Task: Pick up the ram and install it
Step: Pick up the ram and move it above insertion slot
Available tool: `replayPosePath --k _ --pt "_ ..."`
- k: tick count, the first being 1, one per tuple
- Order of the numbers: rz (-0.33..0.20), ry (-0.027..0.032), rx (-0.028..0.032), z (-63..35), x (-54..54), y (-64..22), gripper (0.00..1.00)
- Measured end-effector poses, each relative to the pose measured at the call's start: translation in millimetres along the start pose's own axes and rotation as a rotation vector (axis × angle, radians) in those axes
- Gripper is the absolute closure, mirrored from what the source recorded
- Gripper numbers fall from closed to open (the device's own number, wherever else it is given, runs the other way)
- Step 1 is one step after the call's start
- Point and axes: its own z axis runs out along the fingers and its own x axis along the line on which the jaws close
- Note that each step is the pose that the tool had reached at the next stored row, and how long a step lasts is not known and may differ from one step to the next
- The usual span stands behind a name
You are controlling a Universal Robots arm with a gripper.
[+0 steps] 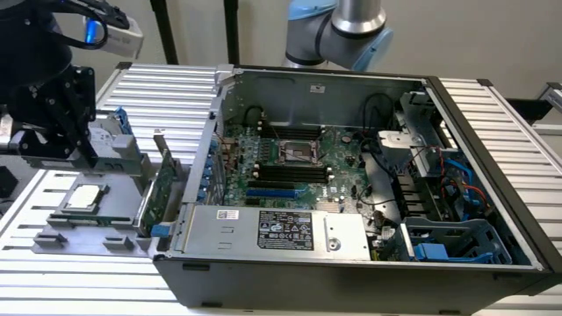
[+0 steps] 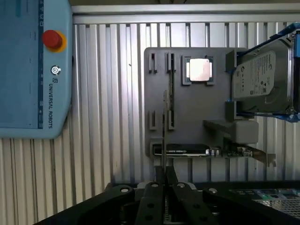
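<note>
The ram [image 2: 163, 136], pinched edge-on
The gripper [image 2: 163, 174], black and angular, clamps the thin flat stick, facing straight down over a matte grey slotted tray [image 2: 197, 112].

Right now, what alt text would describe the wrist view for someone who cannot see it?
The gripper holds the ram edge-on, a thin stick, above a grey tray carrying a processor chip, a hard drive and an expansion card. A teach pendant lies beside the tray.

text: UNIVERSAL ROBOTS | on: blue teach pendant [image 2: 33, 84]
</note>
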Motion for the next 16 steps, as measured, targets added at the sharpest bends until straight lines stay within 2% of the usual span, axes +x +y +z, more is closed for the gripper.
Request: replayPosePath --k 8,16 --pt "0.000 -0.0046 -0.0001 -2.0 -4.3 -34.8 1.00" --pt "0.000 -0.0048 -0.0003 -2.7 -11.3 -71.0 1.00"
